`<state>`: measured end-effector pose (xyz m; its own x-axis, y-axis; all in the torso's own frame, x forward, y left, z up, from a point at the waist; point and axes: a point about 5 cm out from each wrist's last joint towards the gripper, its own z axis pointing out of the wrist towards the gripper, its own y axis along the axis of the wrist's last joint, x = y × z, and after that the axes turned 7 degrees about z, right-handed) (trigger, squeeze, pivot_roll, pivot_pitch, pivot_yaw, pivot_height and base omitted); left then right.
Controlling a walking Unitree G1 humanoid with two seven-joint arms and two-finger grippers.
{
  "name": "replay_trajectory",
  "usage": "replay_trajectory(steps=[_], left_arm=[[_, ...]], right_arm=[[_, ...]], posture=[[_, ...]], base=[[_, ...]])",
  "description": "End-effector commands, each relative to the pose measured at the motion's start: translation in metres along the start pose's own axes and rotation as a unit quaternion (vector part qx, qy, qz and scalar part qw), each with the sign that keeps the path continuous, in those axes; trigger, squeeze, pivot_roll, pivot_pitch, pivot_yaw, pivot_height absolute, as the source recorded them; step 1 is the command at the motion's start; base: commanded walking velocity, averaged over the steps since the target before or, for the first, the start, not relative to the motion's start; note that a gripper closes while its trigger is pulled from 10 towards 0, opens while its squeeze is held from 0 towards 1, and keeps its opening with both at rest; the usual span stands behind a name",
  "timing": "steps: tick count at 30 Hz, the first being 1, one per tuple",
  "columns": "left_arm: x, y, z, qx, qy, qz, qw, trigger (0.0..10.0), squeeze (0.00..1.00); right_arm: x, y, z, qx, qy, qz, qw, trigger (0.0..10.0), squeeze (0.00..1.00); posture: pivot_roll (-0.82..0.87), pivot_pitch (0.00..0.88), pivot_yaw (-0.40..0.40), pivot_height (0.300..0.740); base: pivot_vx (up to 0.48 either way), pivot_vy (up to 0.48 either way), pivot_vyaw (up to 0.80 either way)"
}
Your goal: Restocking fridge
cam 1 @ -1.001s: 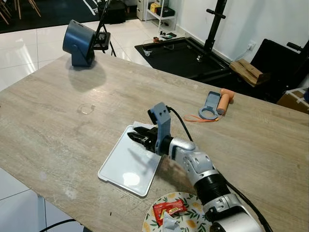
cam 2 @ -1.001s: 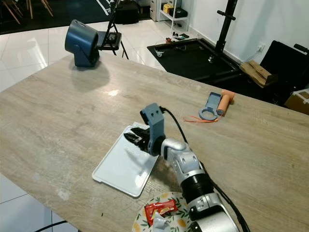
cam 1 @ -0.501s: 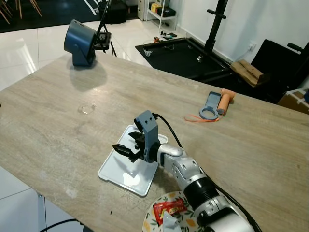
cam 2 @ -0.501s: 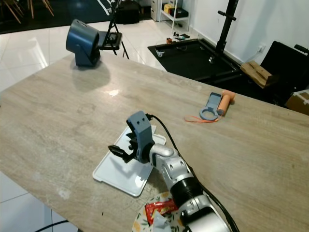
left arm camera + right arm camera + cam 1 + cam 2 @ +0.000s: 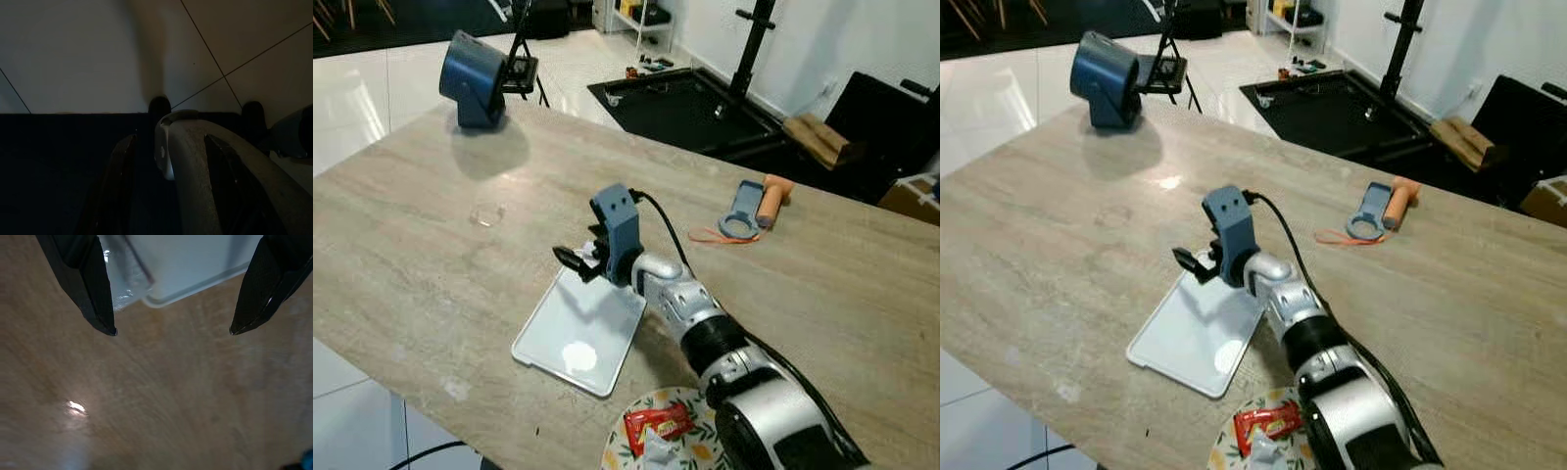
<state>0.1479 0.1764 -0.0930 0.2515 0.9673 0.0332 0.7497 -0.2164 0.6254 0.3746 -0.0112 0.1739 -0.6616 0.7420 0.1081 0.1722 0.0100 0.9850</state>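
Right wrist view shows the right gripper (image 5: 173, 330) spread wide over the white tray (image 5: 582, 328)'s far corner, probably best lowered squarely.

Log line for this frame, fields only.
right end effector: open, empty, above white tray far edge | left: idle | table: snack plate near edge

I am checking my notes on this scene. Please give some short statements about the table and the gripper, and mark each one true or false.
1. The right gripper has its fingers open. True.
2. The right gripper holds the white tray. False: nothing is between its fingers; it hovers above the tray's far end.
3. A red packet lies on the flower-patterned plate. True.
4. The blue cylindrical device stands on the tray. False: it stands at the far corner of the table, well apart from the tray.
5. The orange handle lies beside a blue-grey ring part. True.
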Motion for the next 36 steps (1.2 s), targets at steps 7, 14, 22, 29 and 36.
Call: replay_trajectory(steps=[7, 14, 22, 29, 36], left_arm=[[-0.023, -0.061, -0.021, 0.112, -0.038, -0.017, 0.993, 10.0, 0.0], [-0.018, -0.065, -0.025, 0.116, -0.034, -0.014, 0.993, 10.0, 0.0], [-0.018, -0.067, -0.026, 0.117, -0.035, -0.013, 0.992, 10.0, 0.0], [-0.018, -0.067, -0.026, 0.116, -0.035, -0.012, 0.993, 10.0, 0.0], [-0.019, -0.066, -0.025, 0.115, -0.035, -0.012, 0.993, 10.0, 0.0]], right_arm=[[-0.003, -0.018, 0.003, 0.049, -0.034, -0.013, 0.998, 10.0, 0.0], [-0.009, -0.018, 0.003, 0.06, -0.06, -0.021, 0.996, 10.0, 0.0], [-0.013, -0.02, 0.003, 0.072, -0.083, -0.019, 0.994, 10.0, 0.0], [-0.015, -0.022, 0.003, 0.082, -0.088, -0.023, 0.992, 0.0, 0.0], [-0.018, -0.021, 0.002, 0.083, -0.092, -0.021, 0.992, 0.0, 0.0]], posture=[[0.03, 0.262, -0.086, 0.74], [0.03, 0.277, -0.086, 0.74], [0.04, 0.286, -0.087, 0.74], [0.03, 0.286, -0.088, 0.74], [0.03, 0.28, -0.09, 0.74]], base=[[0.0, 0.0, 0.0], [0.0, 0.0, 0.0], [0.0, 0.0, 0.0], [0.0, 0.0, 0.0], [0.0, 0.0, 0.0]])
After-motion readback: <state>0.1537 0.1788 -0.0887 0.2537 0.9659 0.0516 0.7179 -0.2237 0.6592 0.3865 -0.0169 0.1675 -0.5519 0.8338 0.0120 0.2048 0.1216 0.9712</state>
